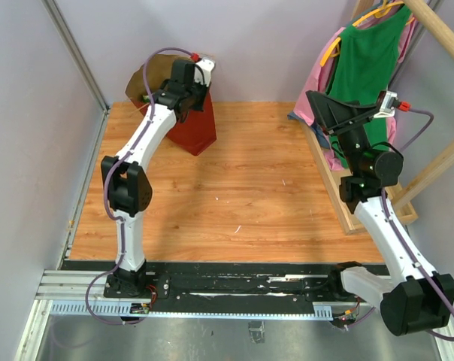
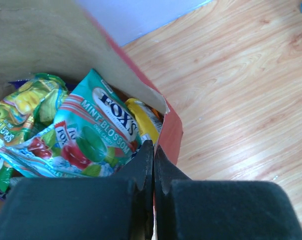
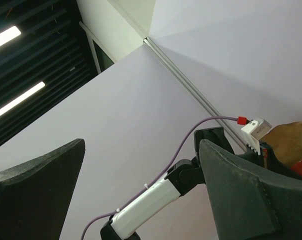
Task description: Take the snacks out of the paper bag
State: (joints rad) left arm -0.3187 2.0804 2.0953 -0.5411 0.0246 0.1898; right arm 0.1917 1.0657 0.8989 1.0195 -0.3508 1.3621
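Observation:
The red paper bag point(image 1: 197, 124) stands at the back left of the wooden table point(image 1: 249, 180). My left gripper point(image 1: 183, 83) is over its mouth. In the left wrist view the jaws of this gripper point(image 2: 154, 145) are shut, with the bag's red wall point(image 2: 173, 132) pinched between them at the rim. Inside the brown lining point(image 2: 51, 40) lie snacks: a teal-white mint candy packet point(image 2: 91, 135), a green-yellow packet point(image 2: 26, 107) and a yellow one point(image 2: 143, 117). My right gripper point(image 1: 325, 113) is raised at the right, open and empty point(image 3: 141, 145), aimed at the wall.
A wooden rack point(image 1: 347, 203) runs along the table's right side, with a green garment point(image 1: 370, 60) and a pink one point(image 1: 317, 90) hanging on it. Walls close off the back and left.

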